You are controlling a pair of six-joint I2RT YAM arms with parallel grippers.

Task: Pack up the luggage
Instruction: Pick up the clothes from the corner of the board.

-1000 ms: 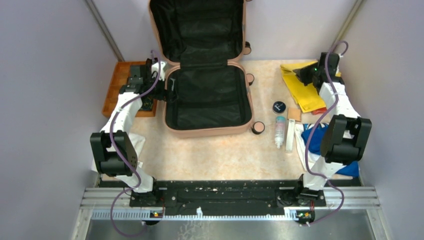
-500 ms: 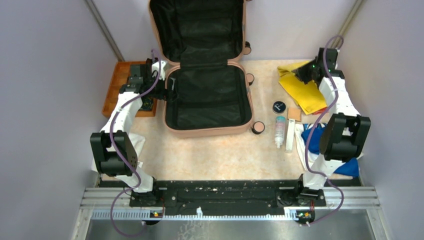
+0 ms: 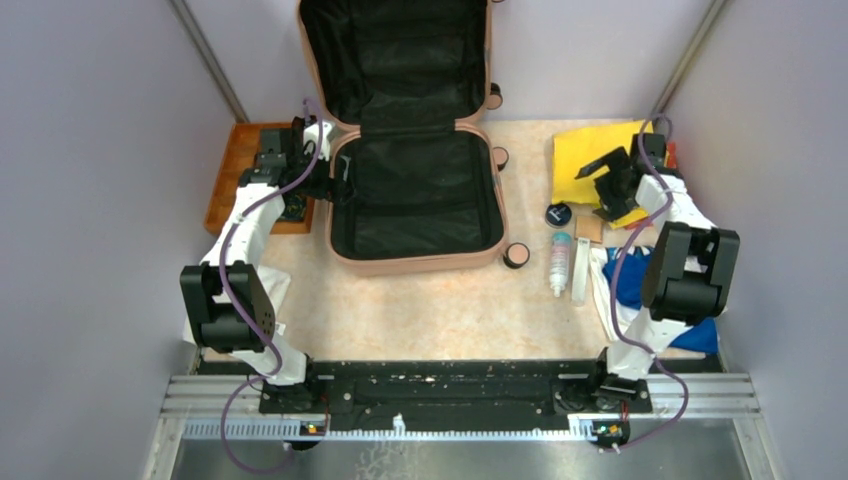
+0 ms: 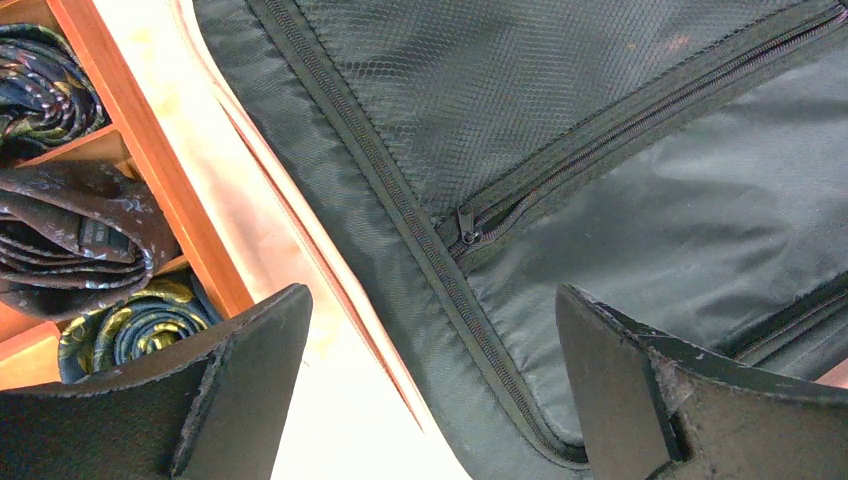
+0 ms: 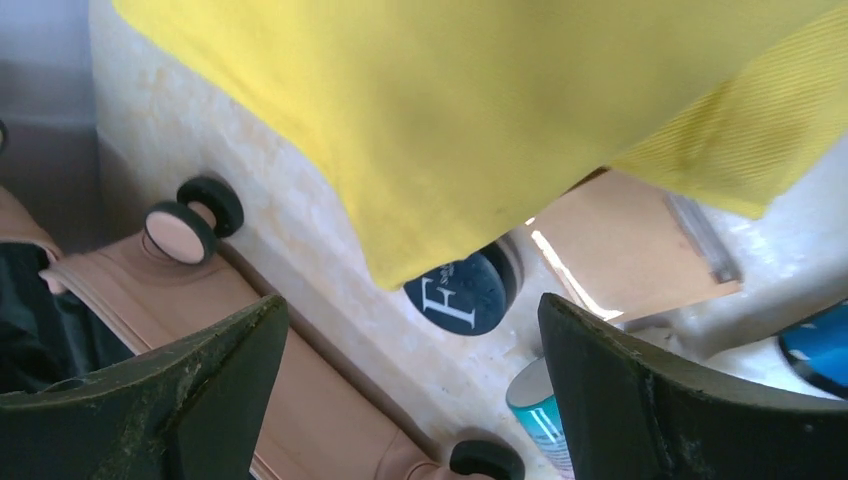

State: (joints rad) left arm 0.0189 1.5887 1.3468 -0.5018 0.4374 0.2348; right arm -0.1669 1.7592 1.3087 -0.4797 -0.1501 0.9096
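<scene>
at back centre of the beige table [image 3: 440,310] the peach-pink hard-shell suitcase [image 3: 415,190] lies open, unpacked. right of it the yellow cloth [image 3: 582,158] sits under the right gripper [image 5: 410,385] – jaws wide, empty; a shallow pinch may lift one layer and drag it over the small dark round jar [image 5: 462,292]. left gripper [image 4: 430,395] also wide, empty, over the suitcase's rim

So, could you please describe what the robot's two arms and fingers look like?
The left arm and right arm match: white links between bulky black joints, with a purple cable looping along each. The fingers are broad, flat black wedges with scuffed edges.
</scene>
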